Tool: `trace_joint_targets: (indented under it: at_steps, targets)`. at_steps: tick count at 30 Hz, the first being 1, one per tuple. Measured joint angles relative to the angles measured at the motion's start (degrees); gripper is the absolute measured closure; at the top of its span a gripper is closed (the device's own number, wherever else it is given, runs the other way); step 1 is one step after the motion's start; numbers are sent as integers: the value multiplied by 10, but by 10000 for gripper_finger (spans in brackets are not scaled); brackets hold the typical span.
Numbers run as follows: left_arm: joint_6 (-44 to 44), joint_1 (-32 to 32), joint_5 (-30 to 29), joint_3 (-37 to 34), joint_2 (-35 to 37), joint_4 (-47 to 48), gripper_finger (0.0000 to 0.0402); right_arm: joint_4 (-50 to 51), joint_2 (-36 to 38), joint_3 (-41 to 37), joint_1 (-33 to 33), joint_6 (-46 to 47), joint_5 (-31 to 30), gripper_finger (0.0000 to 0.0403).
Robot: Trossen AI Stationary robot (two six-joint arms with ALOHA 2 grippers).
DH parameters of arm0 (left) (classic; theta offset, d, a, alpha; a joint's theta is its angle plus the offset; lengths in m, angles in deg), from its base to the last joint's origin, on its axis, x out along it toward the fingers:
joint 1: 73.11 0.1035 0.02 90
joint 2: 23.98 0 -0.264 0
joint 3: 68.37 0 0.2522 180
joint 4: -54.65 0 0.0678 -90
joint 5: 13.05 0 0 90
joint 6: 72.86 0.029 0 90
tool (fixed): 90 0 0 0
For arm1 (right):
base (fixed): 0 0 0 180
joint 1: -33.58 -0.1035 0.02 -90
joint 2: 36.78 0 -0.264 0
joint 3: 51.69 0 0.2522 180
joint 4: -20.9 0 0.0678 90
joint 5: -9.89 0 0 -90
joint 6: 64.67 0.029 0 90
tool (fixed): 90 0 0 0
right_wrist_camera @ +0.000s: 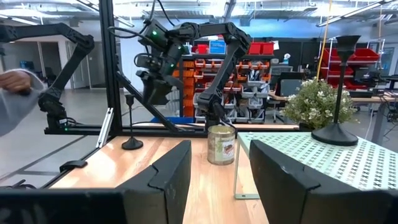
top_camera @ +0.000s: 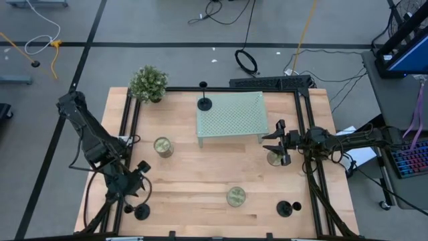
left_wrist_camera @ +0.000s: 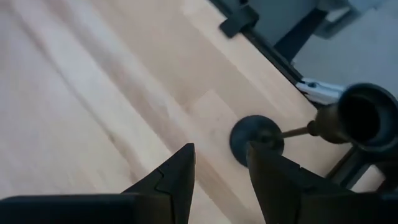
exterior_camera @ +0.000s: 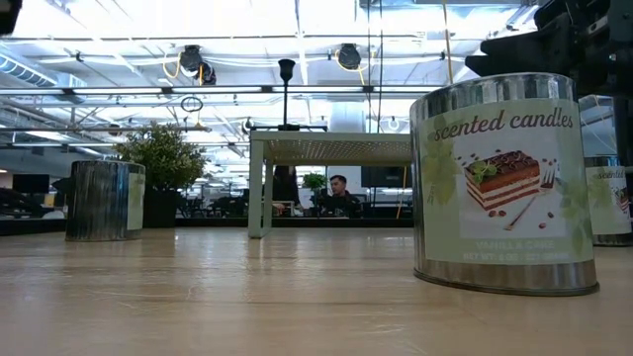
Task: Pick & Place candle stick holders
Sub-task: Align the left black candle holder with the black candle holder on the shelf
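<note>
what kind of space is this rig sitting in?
Likely a robotics lab or workshop: cables trail over a grey taped floor, shelving with red parts bins stands behind the wooden table, and open ceiling ducts hang overhead.

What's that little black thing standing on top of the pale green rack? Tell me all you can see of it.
It is a candle holder: a flat round black base with a thin upright stem ending in a small flared cup, dark and matte. It stands upright near a back corner of the rack, the corner nearer the plant, its base resting on the perforated top. Nothing else touches it; neither gripper is near it.
</note>
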Motion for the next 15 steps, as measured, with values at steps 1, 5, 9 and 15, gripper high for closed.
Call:
trace_joint_targets:
  at_steps: [1, 5, 9, 15]
  targets:
    - [-22, 0, 0, 0, 0, 7, 252, 2, 0, 0, 0, 0, 0, 248]
    - [-106, -9, 18, 0, 0, 23, 252, 3, 0, 0, 0, 0, 0, 248]
    - [-138, -30, 34, 0, 0, 9, 252, 3, 0, 0, 0, 0, 0, 248]
    - [-164, -72, 7, 0, -11, -7, 252, 3, 0, 0, 0, 0, 4, 248]
